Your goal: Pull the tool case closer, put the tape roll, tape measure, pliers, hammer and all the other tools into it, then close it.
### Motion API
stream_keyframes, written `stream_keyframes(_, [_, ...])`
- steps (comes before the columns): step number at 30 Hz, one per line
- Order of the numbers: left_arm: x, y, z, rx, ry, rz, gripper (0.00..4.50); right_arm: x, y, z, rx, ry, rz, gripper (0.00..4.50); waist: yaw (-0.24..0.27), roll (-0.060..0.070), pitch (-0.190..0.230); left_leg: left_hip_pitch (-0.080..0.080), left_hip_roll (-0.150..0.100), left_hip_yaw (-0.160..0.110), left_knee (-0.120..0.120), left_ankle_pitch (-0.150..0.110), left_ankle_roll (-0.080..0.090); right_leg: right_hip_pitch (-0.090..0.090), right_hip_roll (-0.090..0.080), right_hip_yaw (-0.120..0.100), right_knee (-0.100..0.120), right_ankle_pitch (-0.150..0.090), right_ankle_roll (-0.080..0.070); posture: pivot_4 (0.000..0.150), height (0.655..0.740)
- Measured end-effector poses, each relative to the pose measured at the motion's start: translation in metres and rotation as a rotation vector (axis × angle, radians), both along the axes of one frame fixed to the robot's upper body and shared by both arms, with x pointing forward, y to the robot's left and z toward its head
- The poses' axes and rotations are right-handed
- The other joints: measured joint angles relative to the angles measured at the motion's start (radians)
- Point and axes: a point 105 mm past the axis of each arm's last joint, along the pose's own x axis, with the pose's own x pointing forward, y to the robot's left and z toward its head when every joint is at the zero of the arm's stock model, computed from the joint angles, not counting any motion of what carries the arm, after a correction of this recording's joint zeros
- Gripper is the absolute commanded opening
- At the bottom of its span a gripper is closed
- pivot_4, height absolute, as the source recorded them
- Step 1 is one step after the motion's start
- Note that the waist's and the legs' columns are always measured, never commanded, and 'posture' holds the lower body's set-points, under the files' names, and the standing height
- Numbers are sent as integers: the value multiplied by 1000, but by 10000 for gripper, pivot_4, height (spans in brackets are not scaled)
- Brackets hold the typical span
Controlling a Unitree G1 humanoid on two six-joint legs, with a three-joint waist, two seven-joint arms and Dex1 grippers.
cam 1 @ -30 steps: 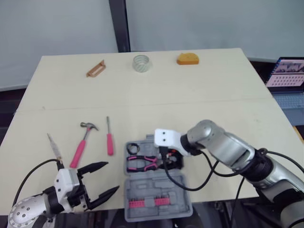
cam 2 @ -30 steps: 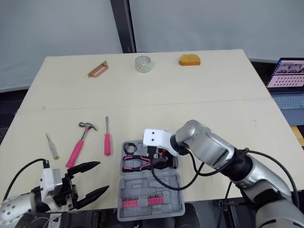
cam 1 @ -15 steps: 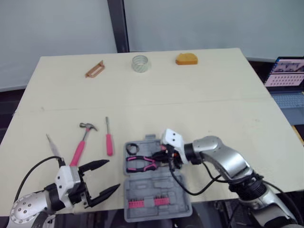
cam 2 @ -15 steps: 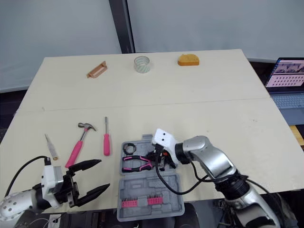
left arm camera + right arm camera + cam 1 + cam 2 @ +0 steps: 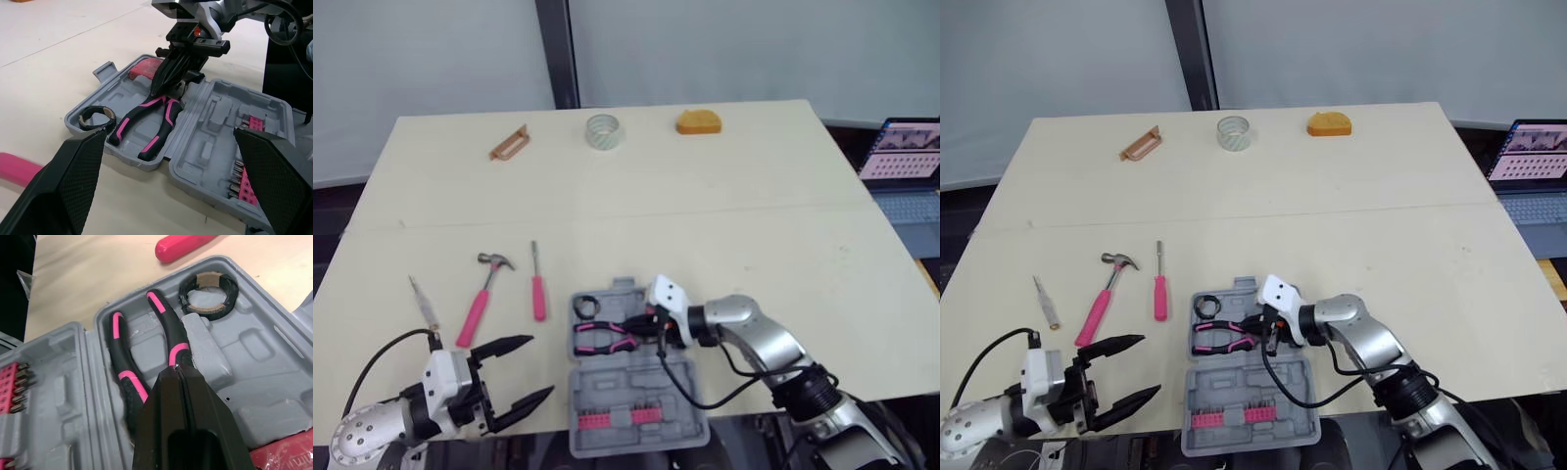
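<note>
The grey tool case (image 5: 640, 392) lies open at the table's near edge. Pink-and-black pliers (image 5: 605, 336) and a black tape roll (image 5: 586, 306) rest in its far half. My right gripper (image 5: 655, 327) is shut, empty, its tips over the pliers' head (image 5: 128, 382). To the left of the case, my left gripper (image 5: 538, 368) hovers open and empty. The pink hammer (image 5: 481, 297), a pink screwdriver (image 5: 538, 286) and a thin pale tool (image 5: 423, 302) lie left of the case. A clear tape roll (image 5: 604, 130) and an orange bread-slice-shaped thing (image 5: 698, 121) sit at the far edge.
A brown wooden piece (image 5: 509, 142) lies at the far left. A row of pink bits (image 5: 623, 418) fills the case's near half. A laptop (image 5: 904, 155) stands off the table to the right. Bare tabletop (image 5: 724, 206) stretches between the case and the far items.
My right gripper has gone from open to shut over the pliers, and its arm has dropped lower and nearer. The pliers stay in the case. The left gripper has not moved.
</note>
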Motion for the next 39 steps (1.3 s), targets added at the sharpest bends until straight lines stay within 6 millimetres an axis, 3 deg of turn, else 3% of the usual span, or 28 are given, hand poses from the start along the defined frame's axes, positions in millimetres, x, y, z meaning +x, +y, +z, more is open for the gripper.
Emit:
stream_keyframes(28, [-2,0,-1,2,2,1,45000,-2,-2,-23,-31,-72,37,108,0,-7,-25,8,1,2,-3,0,-1,5,0,0,-1,0,0,1500,7400])
stream_keyframes(31, [-2,0,0,3,0,-1,45000,0,1,-28,-42,-77,41,108,0,-7,-36,12,2,3,-5,-1,-1,8,0,0,-2,-1,-1,1500,7400])
stream_keyframes(33, [-2,0,0,3,1,-1,45000,1,2,-32,-54,-74,43,108,0,-4,-37,23,3,4,-7,-3,-2,19,2,-1,-6,-1,-3,1500,7400])
stream_keyframes(39, [-2,-1,1,4,1,-4,45000,0,5,-37,-69,-74,51,108,-1,-1,-53,25,13,6,-5,-9,-6,22,10,0,-9,-2,-6,1500,7400])
